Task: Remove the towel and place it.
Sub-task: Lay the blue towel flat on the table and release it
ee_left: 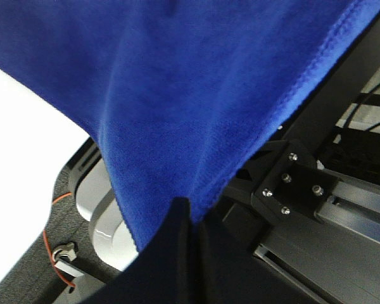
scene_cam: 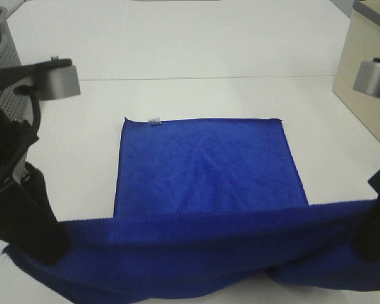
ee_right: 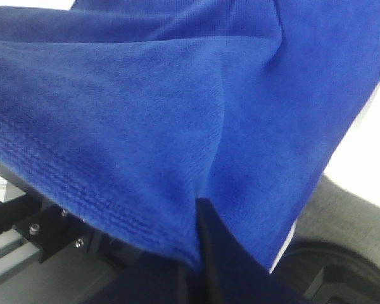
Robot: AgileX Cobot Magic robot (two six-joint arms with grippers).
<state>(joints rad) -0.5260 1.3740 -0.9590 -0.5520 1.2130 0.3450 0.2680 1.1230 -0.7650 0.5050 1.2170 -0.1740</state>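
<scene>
The royal-blue towel has its far half lying flat on the white table, with a small white tag at its far left corner. Its near edge is raised in a taut band across the front. My left gripper is shut on the near left end of that band, and the left wrist view shows the towel pinched between the black fingers. My right gripper is shut on the near right end. In the right wrist view the towel hangs from the closed fingers.
A perforated plastic basket stands at the far left. A wooden box stands at the far right. Beneath the grippers, the wrist views show the table's front edge and the metal frame.
</scene>
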